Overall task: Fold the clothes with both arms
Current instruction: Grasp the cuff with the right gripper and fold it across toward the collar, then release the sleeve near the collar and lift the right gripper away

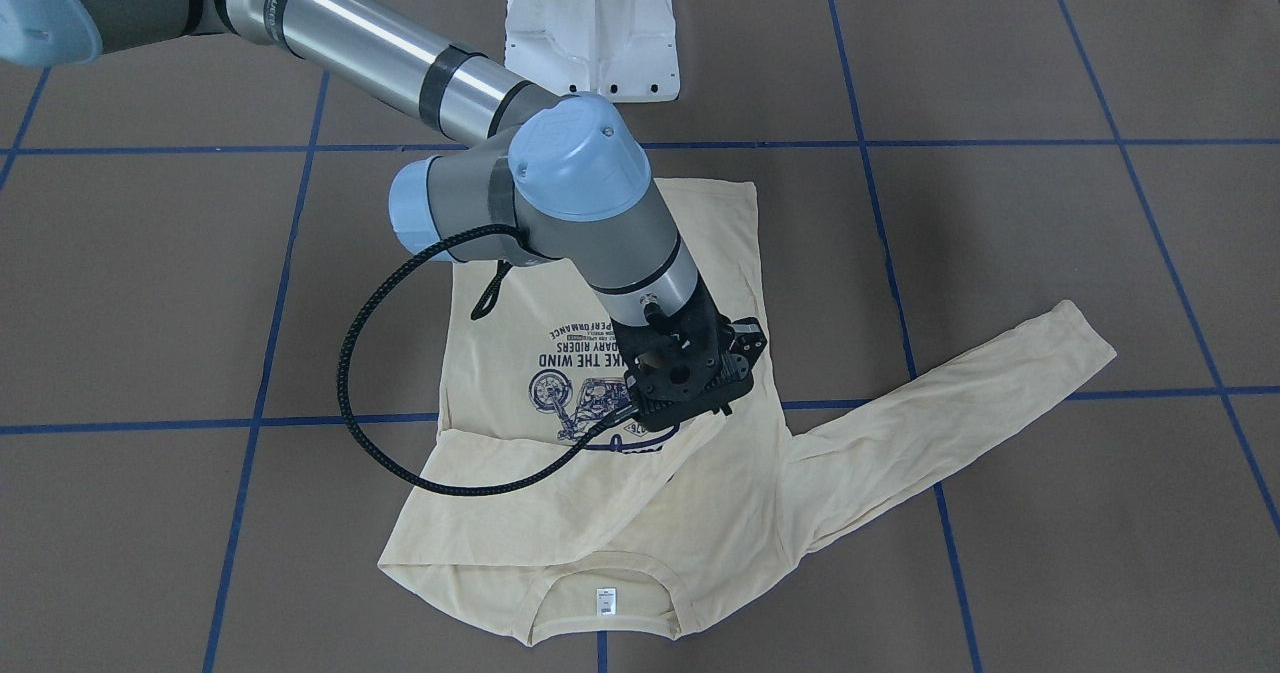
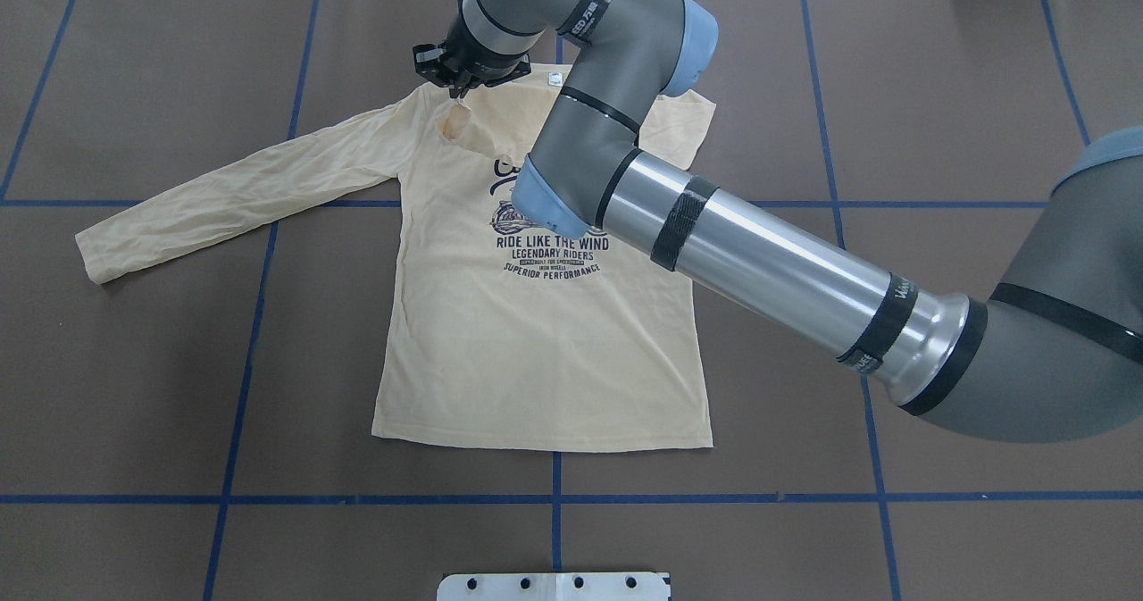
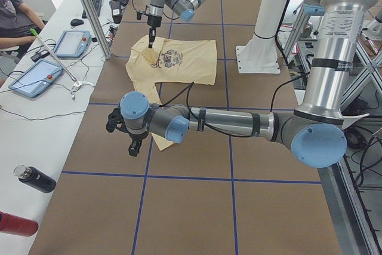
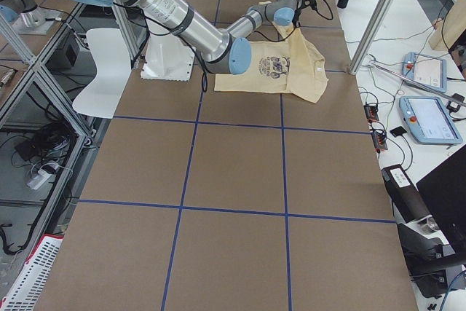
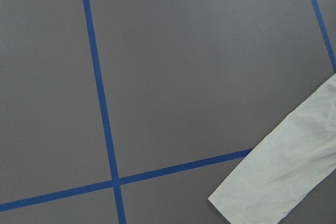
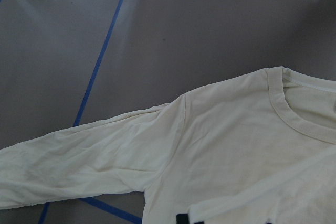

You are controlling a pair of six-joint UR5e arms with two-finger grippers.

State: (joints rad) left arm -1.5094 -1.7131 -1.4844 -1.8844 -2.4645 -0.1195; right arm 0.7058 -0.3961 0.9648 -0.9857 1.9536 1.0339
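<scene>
Right jaws clamped on cuff (image 2: 457, 121) of pale cream-yellow long-sleeved cotton T-shirt (image 2: 536, 351); lower flat across chest before releasing. Left jaws: cannot tell state.

Cream T-shirt (image 2: 536, 351) print-up, flat; one sleeve (image 2: 232, 192) outstretched, other held by right end effector (image 2: 457, 94).

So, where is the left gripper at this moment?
In the exterior left view, the left gripper hangs above the table, just beside the cuff of the T-shirt's outstretched sleeve, far from the right gripper.
</scene>
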